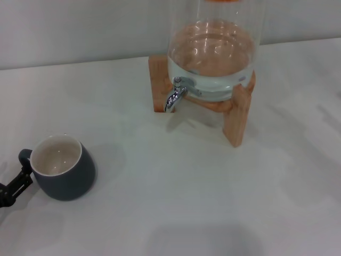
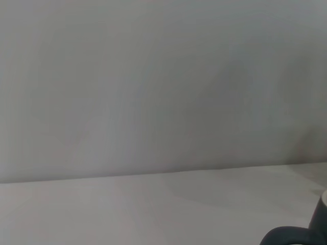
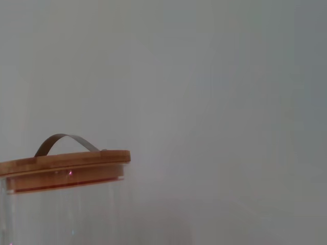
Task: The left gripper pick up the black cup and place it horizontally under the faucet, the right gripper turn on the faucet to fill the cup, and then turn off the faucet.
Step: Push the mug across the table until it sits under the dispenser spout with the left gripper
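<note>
You see a plain white table filling most of the head view, backed by a bare pale grey wall; soft shadows lie on the surface near the front edge. Toward the back stands a big clear glass jar, partly filled with water, seated on a wooden stand. In the right wrist view the jar's wooden lid with its thin metal strap handle shows against the same wall. The faucet, chrome, points its spout down at the jar's base, with bare table beneath it. The black cup sits upright well apart from the faucet, near the table's left front, cream inside showing, loop handle turned left; the left wrist view catches only its dark edge. The left gripper is at the left border, its tip touching or just beside the handle; you cannot tell its finger state.
</note>
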Tool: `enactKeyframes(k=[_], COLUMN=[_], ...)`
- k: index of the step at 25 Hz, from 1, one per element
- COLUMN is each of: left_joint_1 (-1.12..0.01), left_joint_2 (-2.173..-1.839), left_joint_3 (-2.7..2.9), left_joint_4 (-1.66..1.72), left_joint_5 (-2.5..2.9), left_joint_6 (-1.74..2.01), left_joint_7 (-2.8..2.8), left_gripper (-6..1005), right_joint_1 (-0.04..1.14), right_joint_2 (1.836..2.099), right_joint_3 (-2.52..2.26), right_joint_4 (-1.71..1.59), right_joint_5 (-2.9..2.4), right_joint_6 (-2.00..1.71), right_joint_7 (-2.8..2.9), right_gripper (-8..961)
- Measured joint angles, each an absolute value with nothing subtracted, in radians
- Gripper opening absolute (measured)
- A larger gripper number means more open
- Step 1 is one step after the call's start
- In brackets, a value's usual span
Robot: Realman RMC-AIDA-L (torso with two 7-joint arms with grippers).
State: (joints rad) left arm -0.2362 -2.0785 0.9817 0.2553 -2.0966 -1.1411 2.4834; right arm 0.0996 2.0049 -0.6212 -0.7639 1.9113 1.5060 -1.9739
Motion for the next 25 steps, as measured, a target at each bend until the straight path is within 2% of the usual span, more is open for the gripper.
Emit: enactKeyframes(k=[25], left_joint_1=[-0.238], left_joint_2=[-2.079], left_joint_3=[0.976], left_joint_4=[0.262], left_joint_5=[-2.102], left_joint_6=[-1.124], left_joint_7=[2.483], left_gripper=[879], right_joint_1=[0.102], right_joint_2=[2.005], right_joint_3=[-0.621], right_joint_4=[-0.764], right_joint_5=[1.911], right_joint_6=[1.506], right_joint_7=[-1.974], right_gripper=[743])
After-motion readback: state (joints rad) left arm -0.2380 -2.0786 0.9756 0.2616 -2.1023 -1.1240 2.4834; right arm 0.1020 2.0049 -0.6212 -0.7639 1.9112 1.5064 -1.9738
